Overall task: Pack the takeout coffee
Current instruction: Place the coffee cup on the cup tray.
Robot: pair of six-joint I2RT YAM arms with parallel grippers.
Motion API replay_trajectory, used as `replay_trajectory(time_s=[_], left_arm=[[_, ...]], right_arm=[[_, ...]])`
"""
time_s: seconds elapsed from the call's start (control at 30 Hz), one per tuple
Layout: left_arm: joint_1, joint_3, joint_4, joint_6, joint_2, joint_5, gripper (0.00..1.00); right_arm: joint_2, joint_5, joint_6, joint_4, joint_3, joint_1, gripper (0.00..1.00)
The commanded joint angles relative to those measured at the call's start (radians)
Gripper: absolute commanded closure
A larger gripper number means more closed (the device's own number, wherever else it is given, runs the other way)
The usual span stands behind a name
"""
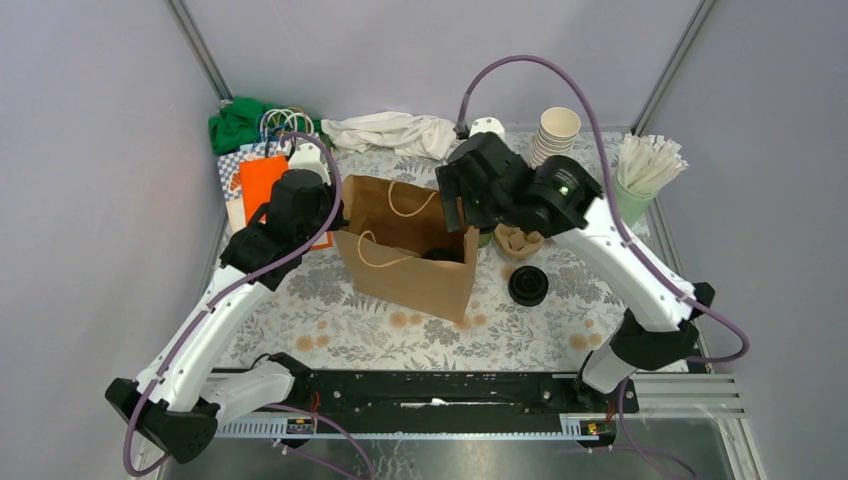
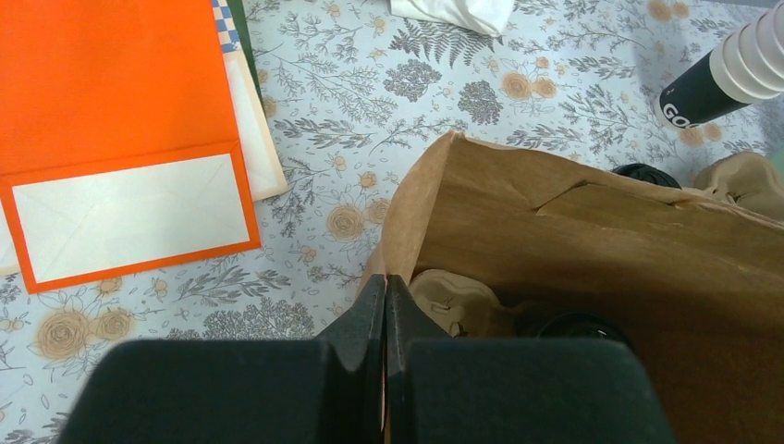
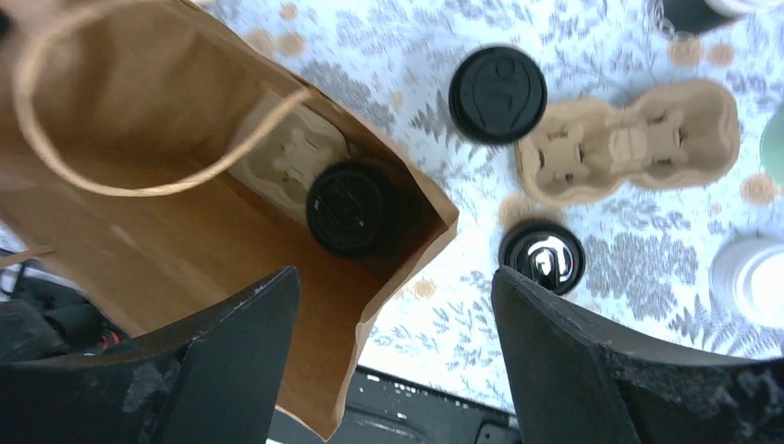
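we see the floral-cloth table [image 1: 330, 310] with a brown paper bag [image 1: 400, 270] standing open mid-table. the left gripper [image 2: 385, 301] is clamped tight, fingers together on the bag's left rim. the right gripper [image 3: 393, 287] hangs over the bag mouth, jaws spread wide, nothing between them. inside the bag a pulp cup carrier [image 3: 287, 153] lies on the bottom with one takeout coffee [image 3: 349, 208] seated in it, black lid up. outside, just right of the bag, an empty pulp carrier [image 3: 629, 139] lies flat. a loose black lid [image 3: 497, 92] sits near it, not touching. a shiny-topped black thing [image 3: 543, 257], round, stands just beside the bag's corner; we can't tell if it's a lidded cup. far side: stack of cream cups [image 1: 556, 135], pale green cup of white sticks [image 1: 645, 170], white cloth [image 1: 390, 130], orange folder [image 2: 111, 74].
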Motion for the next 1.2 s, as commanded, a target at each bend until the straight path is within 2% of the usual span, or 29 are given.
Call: replay_trajectory(time_s=[0.0, 0.17, 0.27, 0.3, 0.53, 0.6, 0.73, 0.9, 1.17], left_arm=[[0.006, 0.019, -0.019, -0.037, -0.030, -0.055, 1.00], [0.006, 0.026, -0.037, -0.038, -0.035, -0.056, 1.00], [0.006, 0.028, -0.048, -0.049, -0.042, -0.055, 0.98], [0.006, 0.029, -0.052, -0.053, -0.045, -0.053, 0.98], [0.006, 0.074, -0.145, -0.068, -0.043, -0.050, 0.97], [0.006, 0.103, -0.194, -0.078, -0.041, -0.045, 0.96], [0.006, 0.160, -0.284, -0.104, -0.051, -0.029, 0.95], [0.006, 0.203, -0.393, -0.141, -0.053, 0.015, 0.94], [0.006, 0.174, -0.472, -0.176, -0.078, 0.131, 0.94]], right_arm=[[0.075, 0.003, 0.104, -0.145, 0.025, -0.011, 0.19], [0.098, -0.038, 0.126, -0.171, 0.014, -0.024, 0.24], [0.114, -0.049, 0.133, -0.198, 0.008, -0.036, 0.34], [0.117, -0.053, 0.129, -0.194, 0.013, -0.040, 0.38], [0.159, -0.083, 0.049, -0.107, 0.044, -0.052, 0.88], [0.179, -0.086, 0.023, -0.079, 0.060, -0.054, 0.97], [0.200, -0.118, -0.031, 0.002, 0.068, -0.055, 0.99], [0.248, -0.109, -0.093, 0.071, 0.103, -0.061, 0.97], [0.316, -0.065, -0.179, 0.171, 0.137, -0.099, 0.95]])
